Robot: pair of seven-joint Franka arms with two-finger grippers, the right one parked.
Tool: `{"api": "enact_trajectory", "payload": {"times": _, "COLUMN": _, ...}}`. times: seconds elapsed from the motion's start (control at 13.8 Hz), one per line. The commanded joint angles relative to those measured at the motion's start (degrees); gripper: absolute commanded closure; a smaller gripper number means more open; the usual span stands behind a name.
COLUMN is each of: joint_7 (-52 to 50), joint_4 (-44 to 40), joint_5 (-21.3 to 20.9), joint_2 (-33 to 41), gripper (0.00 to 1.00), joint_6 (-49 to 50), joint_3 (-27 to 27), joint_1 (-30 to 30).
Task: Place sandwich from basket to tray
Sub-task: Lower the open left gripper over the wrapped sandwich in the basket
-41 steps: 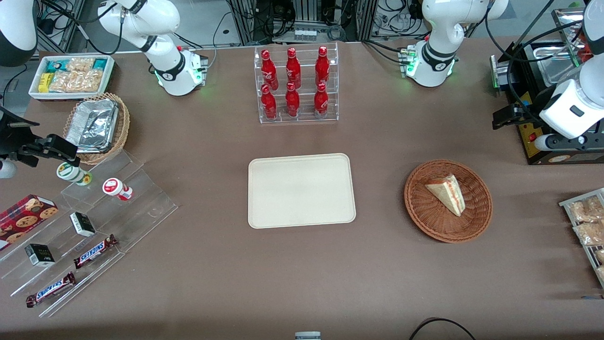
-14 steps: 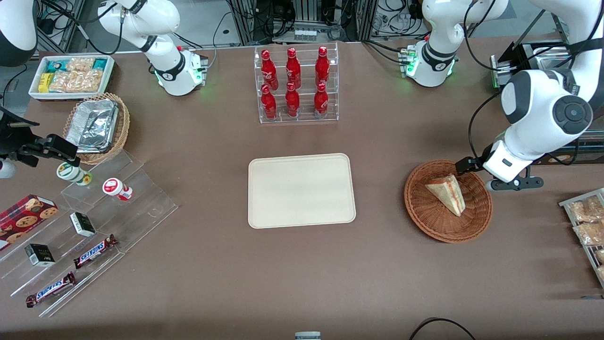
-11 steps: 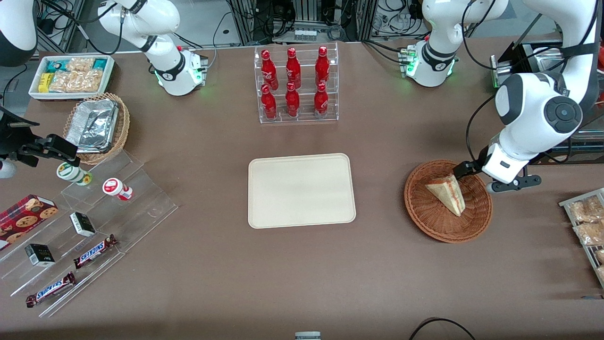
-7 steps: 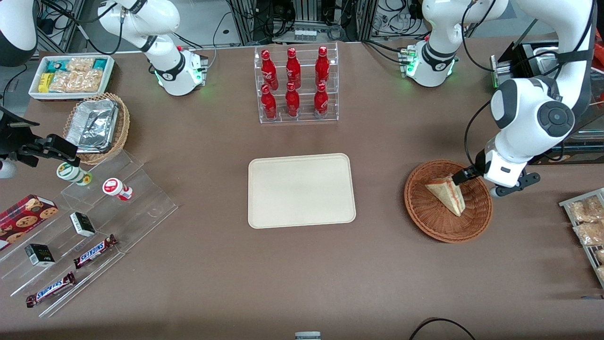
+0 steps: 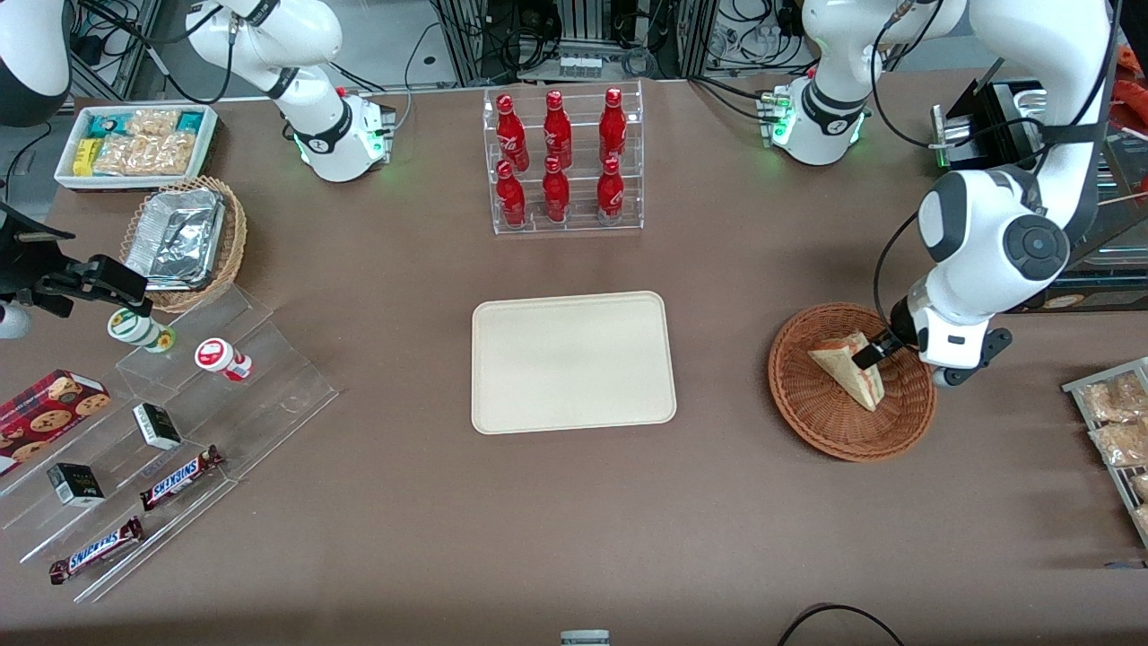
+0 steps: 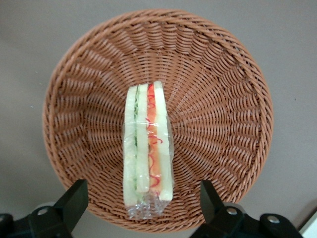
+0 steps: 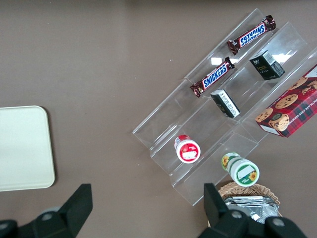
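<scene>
The sandwich [image 5: 847, 370] is a wrapped pale wedge with a red and green filling stripe. It lies in the round reddish-brown wicker basket [image 5: 812, 423]. My gripper [image 5: 874, 352] hangs open just above the basket, over the sandwich's edge toward the working arm's end. In the left wrist view the sandwich [image 6: 147, 148] lies across the basket [image 6: 223, 124]. The gripper [image 6: 143, 204] is spread wide, and its fingertips [image 6: 75, 196] stand clear on either side of the sandwich's crinkled wrapper end, touching nothing. The cream tray [image 5: 574, 362] sits bare at mid-table, and its corner [image 7: 22, 148] shows in the right wrist view.
A clear rack of red bottles [image 5: 558, 161] stands farther from the front camera than the tray. A black machine [image 5: 1013, 135] and a rack of snack packets [image 5: 1112, 431] flank the basket at the working arm's end. Acrylic steps with candy bars [image 5: 179, 475] lie toward the parked arm's end.
The arm swung in from the working arm's end of the table and came down over the basket. The gripper now hangs closer to the sandwich. The sandwich has not moved.
</scene>
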State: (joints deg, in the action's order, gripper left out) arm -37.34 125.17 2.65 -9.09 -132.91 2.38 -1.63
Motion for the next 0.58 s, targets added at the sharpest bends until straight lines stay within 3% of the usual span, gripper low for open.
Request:
{"api": "enact_trajectory", "payload": {"times": 0.0, "joint_7": -1.51, "joint_4": 0.17, "joint_5": 0.95, "joint_2": -0.31, "gripper": 0.00, "joint_6": -0.86, "joint_3": 0.08, "joint_1": -0.74}}
{"api": "enact_trajectory", "payload": {"times": 0.51, "joint_7": -1.94, "joint_4": 0.17, "joint_5": 1.04, "joint_2": -3.65, "gripper": 0.00, "joint_6": -2.35, "joint_3": 0.08, "joint_1": -0.83}}
